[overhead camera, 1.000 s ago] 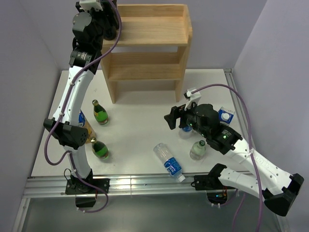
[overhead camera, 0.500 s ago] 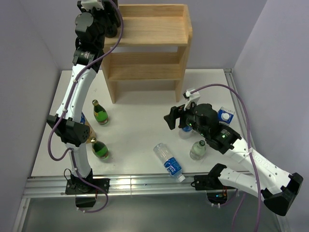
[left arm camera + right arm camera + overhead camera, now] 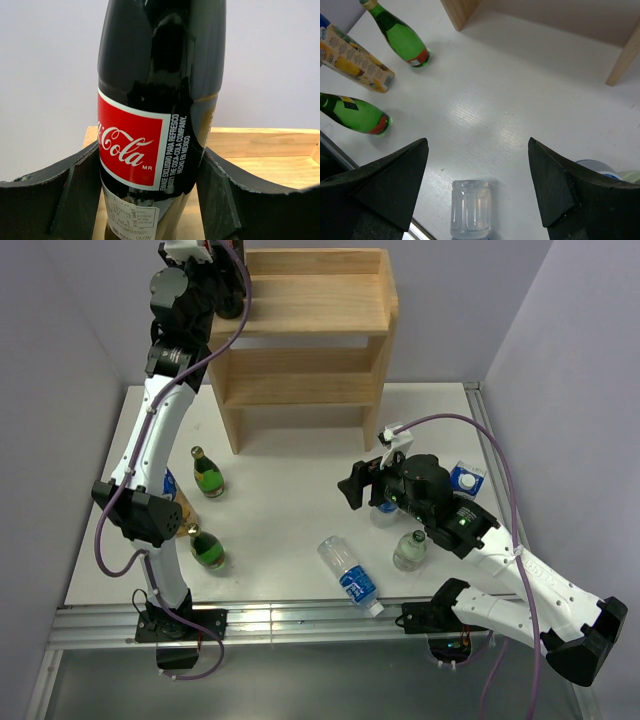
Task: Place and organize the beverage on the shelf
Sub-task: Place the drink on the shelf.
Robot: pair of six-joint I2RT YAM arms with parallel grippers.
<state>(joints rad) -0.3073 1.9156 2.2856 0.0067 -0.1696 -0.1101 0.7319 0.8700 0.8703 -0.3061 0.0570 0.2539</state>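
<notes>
At the far-left corner of the light wooden two-tier shelf (image 3: 330, 305), little has changed in the last second. The left end effector (image 3: 150, 195) still pinches the dark glass cola bottle (image 3: 160, 75) upright over the top board, so placement is pending. The right end effector (image 3: 477, 150) hangs spread and empty.

the shelf (image 3: 330, 305) has its top board bare to the right of the cola bottle (image 3: 160, 100) at its left end, and the tier below is open in front. the white table (image 3: 290, 490) before it is free between the far green bottle (image 3: 207, 472), the near green bottle (image 3: 208, 550) and the right gripper (image 3: 356, 488); a clear water bottle (image 3: 348, 575) lies across the near edge
</notes>
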